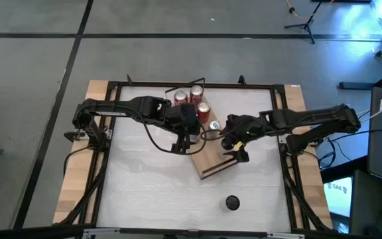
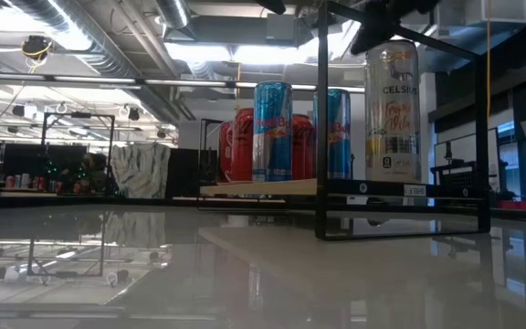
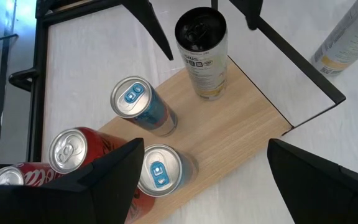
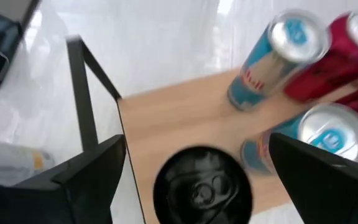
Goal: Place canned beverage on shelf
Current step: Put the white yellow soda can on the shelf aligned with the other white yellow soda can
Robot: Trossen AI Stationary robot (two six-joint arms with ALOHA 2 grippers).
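The light-wood shelf (image 1: pixel 212 159) with black wire rails lies slanted at the table's middle. A tall white can with a black top (image 3: pixel 202 53) stands upright on the board near one rail; it also shows in the low view (image 2: pixel 392 110). My right gripper (image 4: pixel 196 146) is open just above it, one finger on either side of its top (image 4: pixel 201 186), with gaps showing. Two blue cans (image 3: pixel 143 106) and red cans (image 3: pixel 73 152) stand on the board's other end. My left gripper (image 3: pixel 204 149) is open above them, holding nothing.
A dark round object (image 1: pixel 232 202) lies on the white tabletop toward the near edge. The shelf's black rail (image 3: pixel 303 68) stands close beside the tall can. Both arms reach in over the shelf, their grippers close together (image 1: pixel 204 135).
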